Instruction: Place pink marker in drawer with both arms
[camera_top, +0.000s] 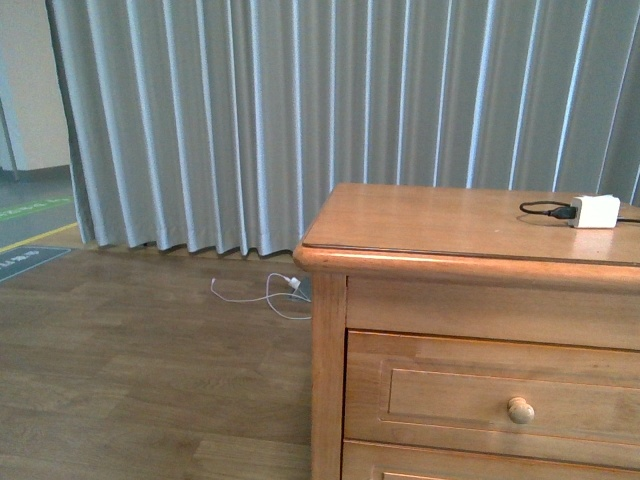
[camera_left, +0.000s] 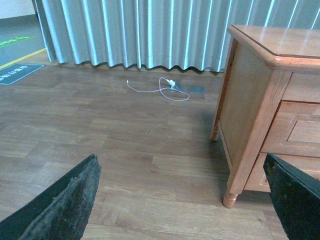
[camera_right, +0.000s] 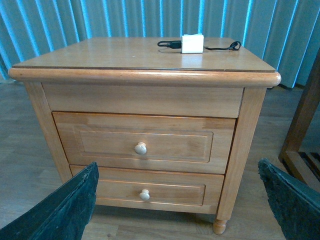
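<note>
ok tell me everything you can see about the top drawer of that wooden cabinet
The top drawer is a wide, light-brown wooden front with a recessed rectangular panel and one small round pale knob at its centre. It is fully shut, flush in the cabinet, directly above a similar lower drawer and below the plain band under the top. Nothing touches it; its inside is hidden.

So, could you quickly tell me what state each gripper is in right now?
Left gripper: open, holding nothing.
Right gripper: open, holding nothing.
</note>
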